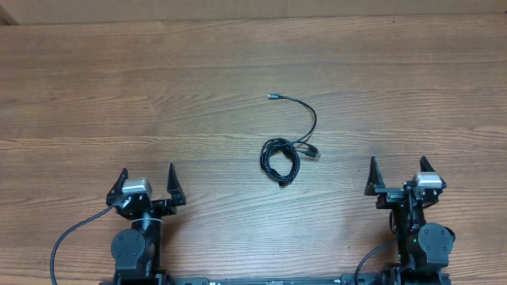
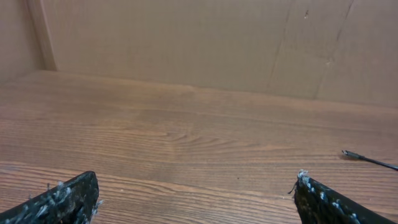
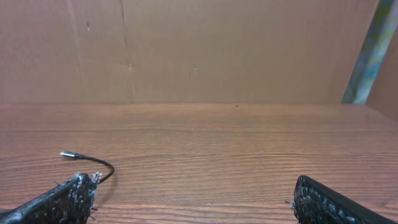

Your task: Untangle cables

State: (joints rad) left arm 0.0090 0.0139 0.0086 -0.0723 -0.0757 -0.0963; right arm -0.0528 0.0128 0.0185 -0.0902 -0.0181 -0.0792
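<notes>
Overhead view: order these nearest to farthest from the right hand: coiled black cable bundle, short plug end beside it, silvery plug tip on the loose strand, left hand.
From the right hand:
1. Short black plug end, right of centre.
2. Coiled black cable bundle, in the middle.
3. Silvery plug tip on the loose strand, farther back.
4. Left hand, far left.

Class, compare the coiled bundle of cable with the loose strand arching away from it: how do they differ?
The coiled bundle is several overlapping loops; the loose strand is a single open arc. The bundle lies nearer the robot; the strand reaches farther away, ending in a silvery plug. Both are thin, black, flat on the wooden table.
</notes>
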